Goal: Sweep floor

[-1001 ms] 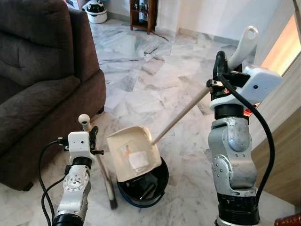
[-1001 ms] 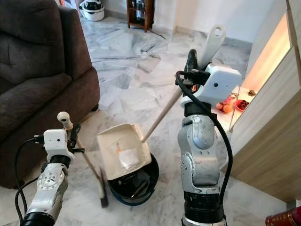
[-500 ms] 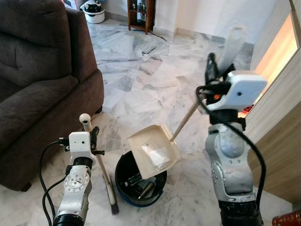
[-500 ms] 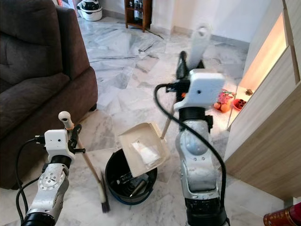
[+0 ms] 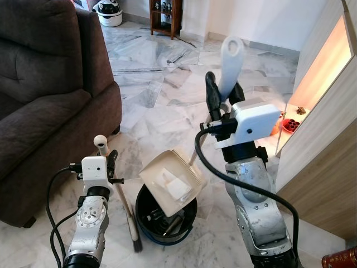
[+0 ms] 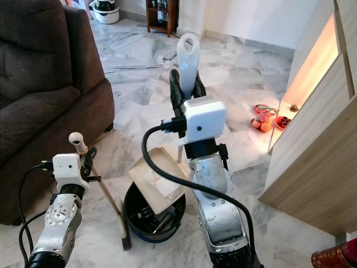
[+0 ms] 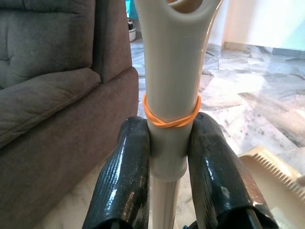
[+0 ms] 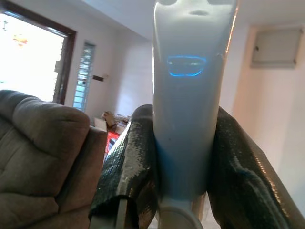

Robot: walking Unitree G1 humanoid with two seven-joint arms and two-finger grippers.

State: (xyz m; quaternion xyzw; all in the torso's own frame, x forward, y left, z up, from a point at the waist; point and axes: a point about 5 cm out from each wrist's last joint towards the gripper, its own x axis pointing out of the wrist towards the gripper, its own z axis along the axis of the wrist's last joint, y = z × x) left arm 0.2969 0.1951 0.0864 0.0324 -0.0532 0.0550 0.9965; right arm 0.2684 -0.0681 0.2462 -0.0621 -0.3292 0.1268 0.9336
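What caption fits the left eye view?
Right hand tips the dustpan over the bin while the left hand holds the broom.

A dark brown sofa (image 5: 44, 84) is seen at nine to eleven o'clock on the marble floor (image 5: 162, 84). A wooden shelf (image 5: 167, 17) stands at twelve o'clock, with a white round appliance (image 5: 110, 12) just beside it toward eleven. A wood cabinet (image 5: 329, 156) is set at three o'clock, with fruit (image 6: 262, 120) near its lit base.
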